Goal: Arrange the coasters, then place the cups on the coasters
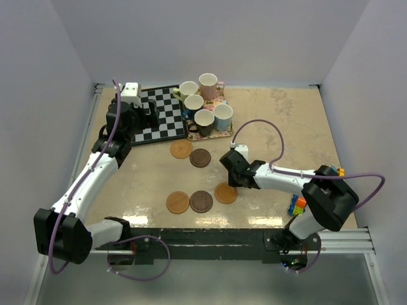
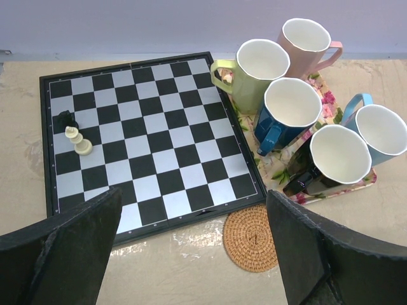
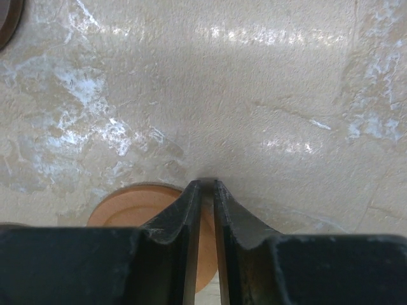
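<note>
Right jaws stand at a slit, thin round orange-brown coaster (image 3: 127, 206) rim between them, hold unconfirmed: pinch squarely before you lift.

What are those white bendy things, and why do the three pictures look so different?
They are two robot arms bolted to a table. One picture looks down from above; the other two come from little cameras on the wrists. The left gripper is wide open and empty, above a chessboard. Five cups stand on a flowery tray. Five round coasters lie on the table. The right gripper has its fingers almost together at the edge of an orange coaster; I cannot tell whether it grips it. Some coloured blocks lie near the right arm.
</note>
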Robot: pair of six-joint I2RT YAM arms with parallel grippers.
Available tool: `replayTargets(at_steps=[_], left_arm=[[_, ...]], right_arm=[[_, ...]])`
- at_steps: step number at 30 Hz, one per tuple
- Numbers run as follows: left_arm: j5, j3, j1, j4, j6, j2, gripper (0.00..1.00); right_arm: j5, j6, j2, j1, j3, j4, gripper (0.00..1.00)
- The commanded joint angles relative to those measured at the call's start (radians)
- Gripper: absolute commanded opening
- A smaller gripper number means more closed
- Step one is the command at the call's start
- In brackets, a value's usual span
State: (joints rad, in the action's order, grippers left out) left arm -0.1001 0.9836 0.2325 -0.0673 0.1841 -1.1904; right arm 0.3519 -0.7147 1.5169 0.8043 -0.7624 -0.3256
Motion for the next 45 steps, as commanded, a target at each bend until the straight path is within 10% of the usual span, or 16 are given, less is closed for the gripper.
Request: replayTargets(at_steps=[1, 45], left_arm=[[0.007, 0.003, 0.010, 0.050, 0.017, 0.025, 1.00], [-0.003, 0.001, 0.016, 0.052, 0.012, 0.017, 1.00]], right_arm=[[-0.019, -0.017, -0.015, 0.021, 0.012, -0.026, 0.18], [-0.037, -0.012, 0.052, 0.068, -0.072, 0.030, 0.13]])
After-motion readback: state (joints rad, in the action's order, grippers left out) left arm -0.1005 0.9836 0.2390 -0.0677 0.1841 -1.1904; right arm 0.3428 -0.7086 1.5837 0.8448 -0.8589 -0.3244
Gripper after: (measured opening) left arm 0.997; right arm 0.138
